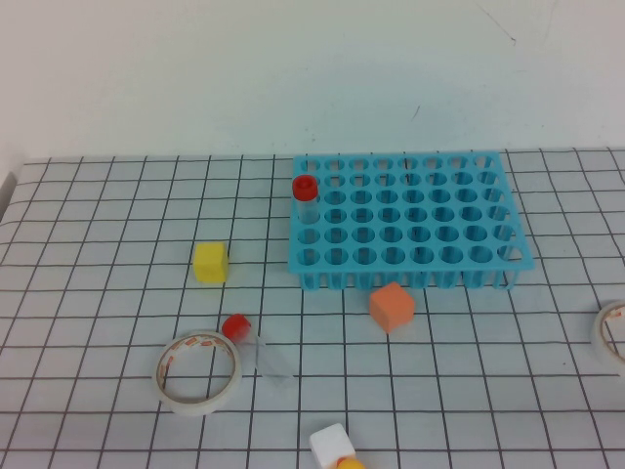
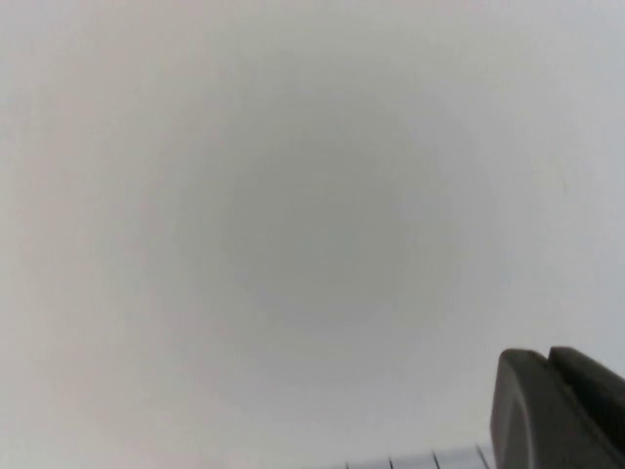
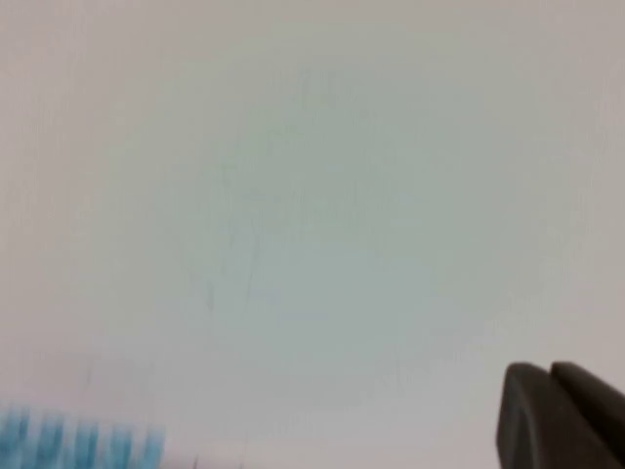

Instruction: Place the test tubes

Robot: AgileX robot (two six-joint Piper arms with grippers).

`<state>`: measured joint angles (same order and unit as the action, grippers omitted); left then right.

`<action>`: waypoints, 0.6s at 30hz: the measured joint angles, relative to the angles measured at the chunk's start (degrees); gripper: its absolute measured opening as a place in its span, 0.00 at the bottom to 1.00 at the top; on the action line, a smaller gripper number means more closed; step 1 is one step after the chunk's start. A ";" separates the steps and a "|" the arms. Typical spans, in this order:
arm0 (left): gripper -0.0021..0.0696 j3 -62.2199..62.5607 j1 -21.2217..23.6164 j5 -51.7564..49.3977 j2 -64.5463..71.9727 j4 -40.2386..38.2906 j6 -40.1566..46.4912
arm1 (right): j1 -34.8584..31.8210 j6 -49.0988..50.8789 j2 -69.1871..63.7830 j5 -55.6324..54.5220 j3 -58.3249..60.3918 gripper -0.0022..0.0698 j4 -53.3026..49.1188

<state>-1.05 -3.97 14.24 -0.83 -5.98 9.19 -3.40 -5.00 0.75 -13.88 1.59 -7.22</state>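
Observation:
A blue test tube rack (image 1: pixel 408 220) stands at the middle right of the gridded table. One clear tube with a red cap (image 1: pixel 305 195) stands upright in a hole at the rack's left end. A second red-capped clear tube (image 1: pixel 256 345) lies flat on the table, beside a tape roll. Neither arm appears in the high view. My left gripper (image 2: pixel 547 363) is shut and empty, facing the white wall with a strip of the grid below. My right gripper (image 3: pixel 549 373) is shut and empty too, with a blurred bit of the blue rack (image 3: pixel 78 442) in its view.
A yellow cube (image 1: pixel 210 262) sits left of the rack and an orange cube (image 1: pixel 392 306) just in front of it. A white tape roll (image 1: pixel 198 371) lies front left, another roll (image 1: pixel 613 330) at the right edge. A white block with a yellow piece (image 1: pixel 333 447) is at the front edge.

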 joint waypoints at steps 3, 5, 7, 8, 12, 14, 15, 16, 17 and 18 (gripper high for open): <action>0.03 0.00 0.00 10.25 0.00 0.21 -0.14 | 0.00 0.00 0.00 -13.23 0.00 0.03 -0.04; 0.03 0.00 0.00 13.60 0.00 0.21 -0.19 | 0.00 0.00 0.00 -16.94 0.00 0.03 -0.15; 0.03 0.00 0.00 15.42 0.00 0.21 -0.19 | 0.00 0.00 0.00 -20.73 0.00 0.03 -0.14; 0.03 0.00 0.00 15.90 0.00 0.21 -0.28 | 0.00 0.00 0.00 -21.66 0.00 0.03 0.43; 0.03 0.00 0.00 17.69 0.00 0.67 -4.88 | 0.00 0.00 0.00 -22.70 0.00 0.03 10.77; 0.03 0.00 0.00 19.17 0.00 2.75 -7.07 | 0.00 0.00 0.00 -23.19 0.00 0.03 18.65; 0.03 0.00 0.00 19.25 0.00 3.73 -7.40 | 0.00 0.00 0.00 -23.48 0.00 0.03 21.28; 0.03 0.00 0.00 18.41 0.00 4.59 -7.83 | 0.00 0.00 0.00 -23.82 0.00 0.03 23.78; 0.03 0.57 0.00 16.83 0.00 5.41 -8.04 | 0.00 0.00 0.00 -24.24 0.00 0.03 26.04; 0.03 1.82 0.00 13.78 0.00 5.98 -8.17 | 0.00 0.00 0.00 -24.47 0.00 0.03 27.55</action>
<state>0.76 -3.97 28.02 -0.83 0.00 1.01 -3.40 -5.00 0.75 -38.35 1.59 20.33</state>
